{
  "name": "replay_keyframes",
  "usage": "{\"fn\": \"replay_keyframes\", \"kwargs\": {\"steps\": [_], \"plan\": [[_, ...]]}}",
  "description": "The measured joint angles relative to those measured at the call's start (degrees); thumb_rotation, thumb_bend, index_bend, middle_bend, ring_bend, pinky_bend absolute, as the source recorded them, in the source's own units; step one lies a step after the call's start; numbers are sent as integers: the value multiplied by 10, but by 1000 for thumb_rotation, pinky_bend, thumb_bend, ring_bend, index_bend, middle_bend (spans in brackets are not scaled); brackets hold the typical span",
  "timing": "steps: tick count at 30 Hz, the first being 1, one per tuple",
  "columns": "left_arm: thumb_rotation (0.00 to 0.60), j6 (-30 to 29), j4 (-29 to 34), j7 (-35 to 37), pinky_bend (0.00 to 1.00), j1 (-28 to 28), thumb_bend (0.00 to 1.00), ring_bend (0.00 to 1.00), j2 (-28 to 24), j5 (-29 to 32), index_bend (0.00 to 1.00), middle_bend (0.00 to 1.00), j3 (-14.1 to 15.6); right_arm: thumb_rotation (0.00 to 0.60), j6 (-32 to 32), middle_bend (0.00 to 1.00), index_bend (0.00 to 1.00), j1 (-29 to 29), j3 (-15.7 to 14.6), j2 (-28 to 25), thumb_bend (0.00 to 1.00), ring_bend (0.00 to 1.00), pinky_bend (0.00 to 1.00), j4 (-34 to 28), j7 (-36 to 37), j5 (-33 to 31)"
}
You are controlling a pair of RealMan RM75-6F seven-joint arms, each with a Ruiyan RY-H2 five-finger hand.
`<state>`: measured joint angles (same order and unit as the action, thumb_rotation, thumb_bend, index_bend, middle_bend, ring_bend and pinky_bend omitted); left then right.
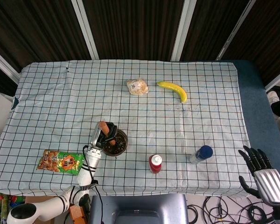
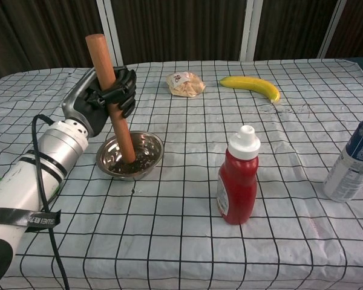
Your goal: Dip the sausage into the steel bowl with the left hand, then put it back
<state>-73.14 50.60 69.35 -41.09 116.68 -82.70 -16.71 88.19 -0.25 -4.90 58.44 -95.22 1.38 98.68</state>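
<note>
My left hand (image 2: 106, 93) grips a long brown sausage (image 2: 111, 96) around its middle and holds it nearly upright, leaning slightly. The sausage's lower end stands inside the steel bowl (image 2: 148, 158), which has dark bits in it. From the head view, the left hand (image 1: 105, 135) and sausage (image 1: 104, 127) sit over the left side of the bowl (image 1: 119, 145) near the table's front. My right hand (image 1: 262, 173) hangs off the table's front right corner with fingers spread and nothing in it.
A red sauce bottle (image 2: 238, 176) stands right of the bowl. A blue-capped can (image 2: 353, 156) stands further right. A banana (image 2: 251, 86) and a wrapped bun (image 2: 184, 84) lie at the back. A green snack packet (image 1: 59, 161) lies left of my arm.
</note>
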Motion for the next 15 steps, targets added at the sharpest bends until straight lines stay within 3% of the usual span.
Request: {"fn": "replay_keyframes", "kwargs": {"steps": [7,15], "plan": [[600,12,22,-20,1000,-3,996,951,-8,8,1000,1000,-4,600,2,0,0,-1,1,0,381,0,0,0,0,-1],[600,39,-27,-7,1000,0,996,951,18,16,1000,1000,12,600,0,0,0,-1,2,0,382,0,0,0,1,-3]]}}
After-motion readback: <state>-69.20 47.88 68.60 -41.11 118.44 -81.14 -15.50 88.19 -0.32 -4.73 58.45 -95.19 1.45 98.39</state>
